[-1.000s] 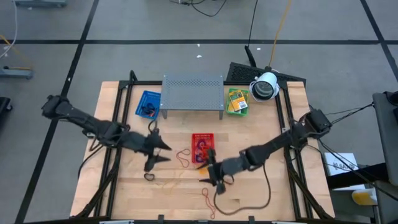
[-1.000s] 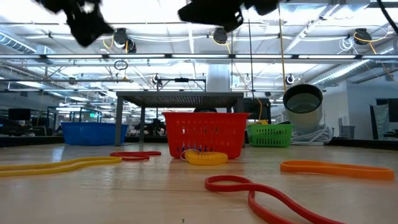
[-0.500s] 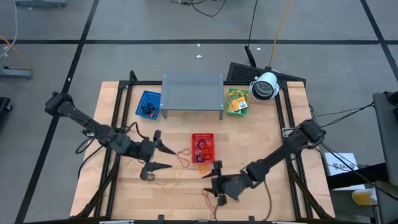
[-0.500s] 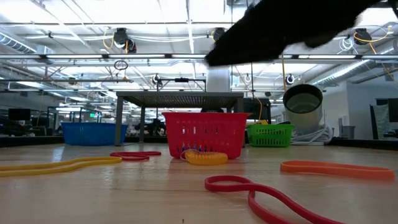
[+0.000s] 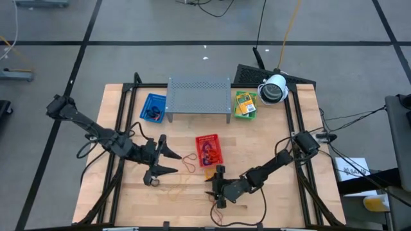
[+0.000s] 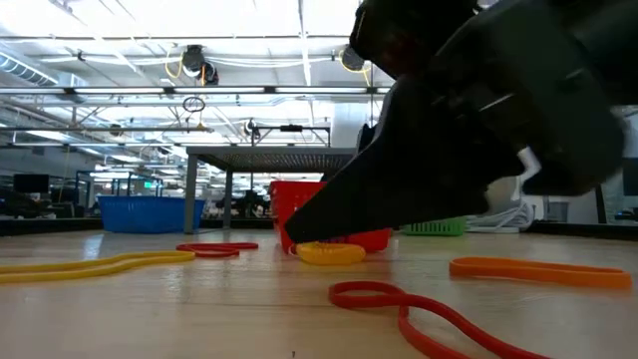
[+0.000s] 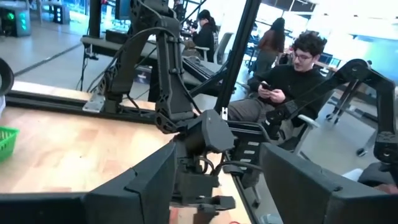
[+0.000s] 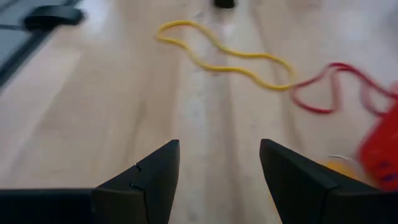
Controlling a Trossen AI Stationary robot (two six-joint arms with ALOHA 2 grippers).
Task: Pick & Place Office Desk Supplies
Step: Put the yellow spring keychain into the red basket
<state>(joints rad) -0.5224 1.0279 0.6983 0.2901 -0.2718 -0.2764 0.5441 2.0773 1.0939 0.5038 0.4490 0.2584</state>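
Note:
Loose rubber bands lie flat on the wooden table: a red one (image 5: 189,162), a yellow one (image 5: 173,189) (image 8: 224,53) and an orange one (image 5: 151,181). In the low view an orange band (image 6: 538,269) and a red one (image 6: 399,304) lie near the front. Yellow-and-green packets sit in the green basket (image 5: 244,104). My right gripper (image 5: 215,186) (image 8: 217,180) hangs open, low over the bare wood at the near middle, pointing toward the table's left edge and the yellow band. My left gripper (image 5: 170,162) (image 7: 217,186) stands open and level, left of the red band, holding nothing.
A red basket (image 5: 207,149) with bands in it stands mid-table, just beyond my right gripper. A blue basket (image 5: 153,107) and a grey perforated rack (image 5: 199,96) stand at the far side. People sit beyond the table's right edge (image 7: 280,81).
My right gripper has sunk toward the table, staying open; it now fills the low view. My left gripper has risen out of the low view and tipped up to level, still open. The bands have not moved.

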